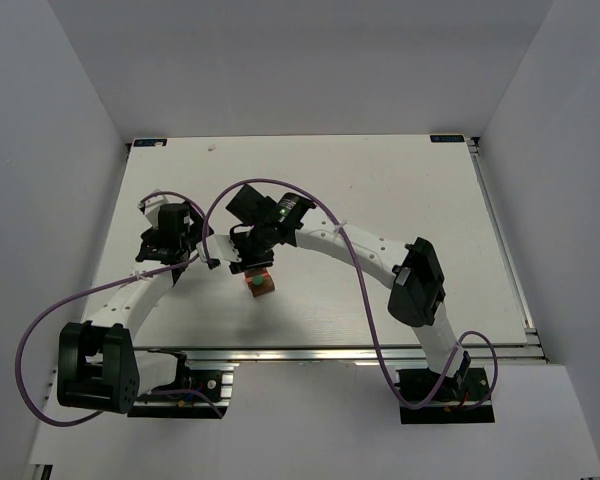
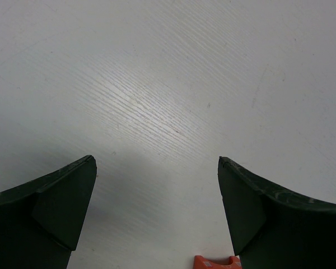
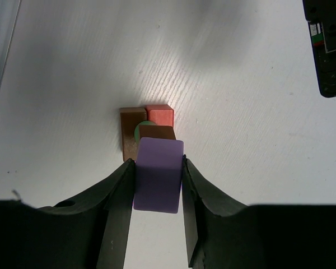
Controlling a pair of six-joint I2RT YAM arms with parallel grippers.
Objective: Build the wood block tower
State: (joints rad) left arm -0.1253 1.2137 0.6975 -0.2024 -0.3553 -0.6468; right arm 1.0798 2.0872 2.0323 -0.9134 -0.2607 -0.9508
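Note:
My right gripper (image 3: 157, 171) is shut on the lilac block (image 3: 158, 174) and holds it above the small tower. Below it in the right wrist view are a brown oblong (image 3: 129, 131), a red-orange block (image 3: 160, 115), a green piece (image 3: 139, 132) and a second brown block (image 3: 157, 132) on top. From above, the tower (image 1: 259, 285) shows green and red-brown just in front of the right gripper (image 1: 248, 262). My left gripper (image 2: 157, 168) is open and empty over bare table; it sits left of the tower (image 1: 163, 243). The dark grey-brown block is not in view.
A small orange thing (image 2: 215, 263) shows at the bottom edge of the left wrist view. The white table (image 1: 380, 190) is walled by white panels. A black part of the left arm (image 3: 327, 47) sits at the top right of the right wrist view. Purple cables loop over both arms.

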